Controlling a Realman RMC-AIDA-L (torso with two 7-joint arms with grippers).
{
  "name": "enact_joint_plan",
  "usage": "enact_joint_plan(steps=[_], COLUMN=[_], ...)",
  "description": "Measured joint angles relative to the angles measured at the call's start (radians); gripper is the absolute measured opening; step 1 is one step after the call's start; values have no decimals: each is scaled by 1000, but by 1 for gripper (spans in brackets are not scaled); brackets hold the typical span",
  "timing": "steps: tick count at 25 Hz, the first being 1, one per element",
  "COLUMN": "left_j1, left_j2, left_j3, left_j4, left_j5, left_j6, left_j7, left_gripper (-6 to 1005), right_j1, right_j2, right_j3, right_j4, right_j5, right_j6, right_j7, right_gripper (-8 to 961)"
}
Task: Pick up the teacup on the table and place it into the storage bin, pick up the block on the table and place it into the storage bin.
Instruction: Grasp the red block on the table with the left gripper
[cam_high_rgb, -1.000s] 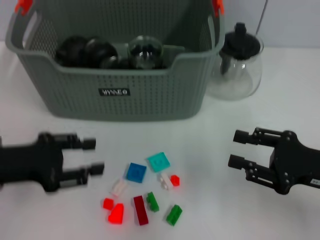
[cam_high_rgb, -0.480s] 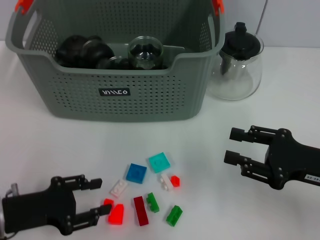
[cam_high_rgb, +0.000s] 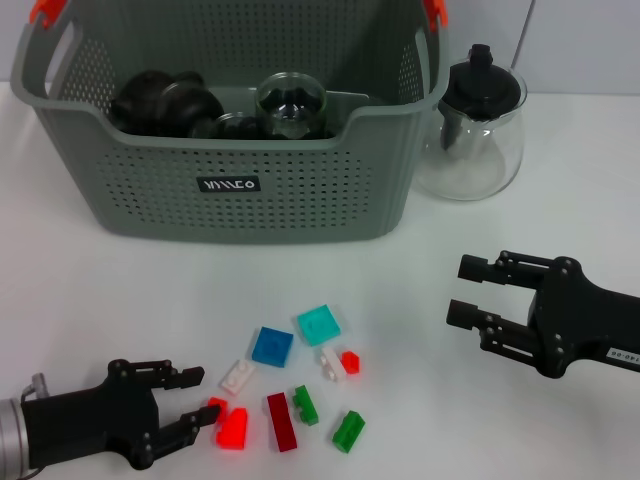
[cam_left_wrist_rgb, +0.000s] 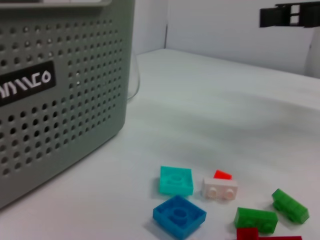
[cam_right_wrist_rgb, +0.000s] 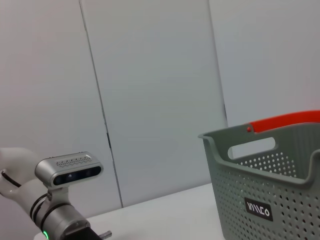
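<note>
the left gripper (cam_high_rgb: 197, 407) sits low over the table (cam_high_rgb: 120, 300) with fingers spread, just beside the red blocks (cam_high_rgb: 232, 428) of the scattered pile. the right gripper (cam_high_rgb: 468, 292) hovers open, well apart. the storage bin (cam_high_rgb: 250, 185) stands behind, holding dark teacups (cam_high_rgb: 165, 100).

Both arms end in matt black grippers. The left gripper (cam_high_rgb: 200, 402) has a blocky black body with two slim, squared fingers (cam_high_rgb: 172, 374), and behind it a silver metal wrist cuff (cam_high_rgb: 12, 446) at the near left edge. The right gripper (cam_high_rgb: 466, 290) is a bulkier black housing of angular plates with two parallel bar-like fingers (cam_high_rgb: 484, 267) and a small white label (cam_high_rgb: 622, 354) with dark print on its right side.
</note>
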Motion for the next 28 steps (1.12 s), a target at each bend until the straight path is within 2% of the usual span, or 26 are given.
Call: enact_joint_plan(steps=[6, 18, 23, 28], left_j1=[0, -1, -1, 1], left_j2=[-2, -4, -1, 0], left_j3=[3, -2, -43, -49], left_j4=[-9, -43, -43, -42], left_j5=[1, 0, -1, 2], left_j6=[-11, -14, -16, -16], left_j7=[22, 117, 118, 118], left_gripper=[453, 416, 377, 284], right_j1=[-6, -11, -11, -12], right_j2=[-1, -2, -3, -7], right_j3=[0, 0, 0, 0], right_j4=[0, 0, 5, 10], right_j5=[1, 1, -2, -1], right_j6=[0, -3, -3, -3], right_j7=[0, -1, -1, -1], right_gripper=[557, 557, 558, 558])
